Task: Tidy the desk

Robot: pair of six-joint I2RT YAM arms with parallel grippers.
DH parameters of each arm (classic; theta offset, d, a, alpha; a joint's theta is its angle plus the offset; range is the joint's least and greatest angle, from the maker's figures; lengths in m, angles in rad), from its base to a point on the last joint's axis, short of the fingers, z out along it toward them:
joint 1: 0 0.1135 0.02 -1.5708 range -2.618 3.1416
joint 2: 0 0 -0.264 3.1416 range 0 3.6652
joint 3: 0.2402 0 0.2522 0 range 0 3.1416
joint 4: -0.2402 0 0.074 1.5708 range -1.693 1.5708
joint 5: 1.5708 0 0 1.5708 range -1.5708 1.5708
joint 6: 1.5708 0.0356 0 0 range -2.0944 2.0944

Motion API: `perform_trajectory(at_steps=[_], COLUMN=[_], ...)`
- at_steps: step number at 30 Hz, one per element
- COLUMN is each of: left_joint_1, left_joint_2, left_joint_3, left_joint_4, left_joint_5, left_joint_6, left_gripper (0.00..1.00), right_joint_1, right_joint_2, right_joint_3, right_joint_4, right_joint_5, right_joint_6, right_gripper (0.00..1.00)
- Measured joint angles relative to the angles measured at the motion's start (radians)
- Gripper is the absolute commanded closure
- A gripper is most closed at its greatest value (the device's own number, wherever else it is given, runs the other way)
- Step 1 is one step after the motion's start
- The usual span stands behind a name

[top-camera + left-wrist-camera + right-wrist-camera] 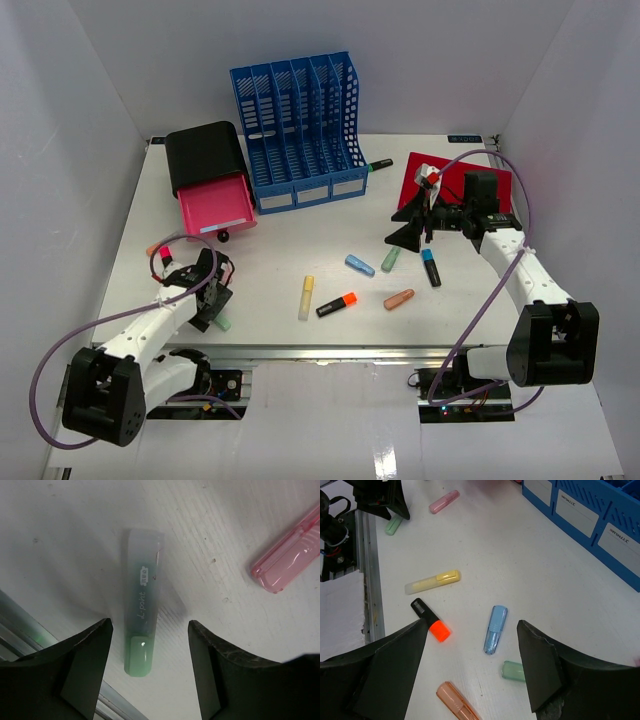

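Left gripper [150,625] was wide open with nothing in it, jaws hanging either side of a green highlighter [142,615] without touching it. That lineup made sense to me: the pen ran lengthwise through the gap, so closing would pinch it across its narrow body. A pink highlighter [290,560] lay off past the right finger, well apart, so I saw little risk of catching two at once. The desk [225,520] was right underneath, with its metal rail [20,625] just outside the left finger. That's why I reckoned that side was the tight one.

Right gripper [471,625] was spread open too and empty, hovering well above the desk. A blue highlighter [496,628] lay below the gap, nearer the right finger. An orange marker [431,621] sat by the left fingertip, and a yellow highlighter [434,581] was further out ahead. The blue file rack [590,515] stood beyond, off to the right. My guess is the loose pens were scattered there waiting to be put away.
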Motion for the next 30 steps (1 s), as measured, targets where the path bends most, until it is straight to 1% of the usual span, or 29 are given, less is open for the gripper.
perform_trajectory(at_steps=[4,6,7,8,10,13,17,19,22,25,30], left_joint_1=[0.005,0.006,0.006,0.006,0.007,0.009,0.011,0.011,0.01,0.01,0.01], left_joint_2=[0.022,0.008,-0.002,-0.011,-0.028,-0.032,-0.04,-0.052,-0.08,-0.124,-0.258], left_joint_3=[-0.017,-0.025,-0.031,-0.037,-0.046,-0.05,-0.051,-0.055,-0.058,-0.058,-0.025], left_joint_4=[0.044,0.051,0.053,0.056,0.061,0.067,0.073,0.073,0.064,0.047,-0.01], left_joint_5=[0.03,0.035,0.037,0.038,0.042,0.055,0.077,0.09,0.123,0.174,0.275], left_joint_6=[0.03,0.035,0.037,0.038,0.038,0.037,0.038,0.038,0.038,0.041,0.069], left_gripper=[0.4,0.44,0.47,0.53,0.56,0.64,0.8,0.85,0.96,1.0,1.0], right_joint_1=[-0.01,-0.013,-0.014,-0.014,-0.014,-0.016,-0.021,-0.023,-0.027,-0.029,-0.032], right_joint_2=[0.0,0.0,0.0,0.0,0.0,0.0,0.0,0.0,0.0,0.0,0.0], right_joint_3=[0.0,0.0,0.0,0.0,0.0,0.0,-0.003,-0.008,-0.012,-0.013,-0.013], right_joint_4=[0.0,0.0,0.0,0.0,0.0,0.0,0.001,0.0,-0.002,-0.003,-0.003], right_joint_5=[-0.007,-0.013,-0.015,-0.017,-0.02,-0.021,-0.021,-0.021,-0.021,-0.023,-0.024], right_joint_6=[0.0,0.0,0.0,0.0,0.0,0.0,0.0,0.0,0.0,0.0,0.001], right_gripper=[0.21,0.21,0.21,0.21,0.21,0.21,0.21,0.21,0.21,0.2,0.2])
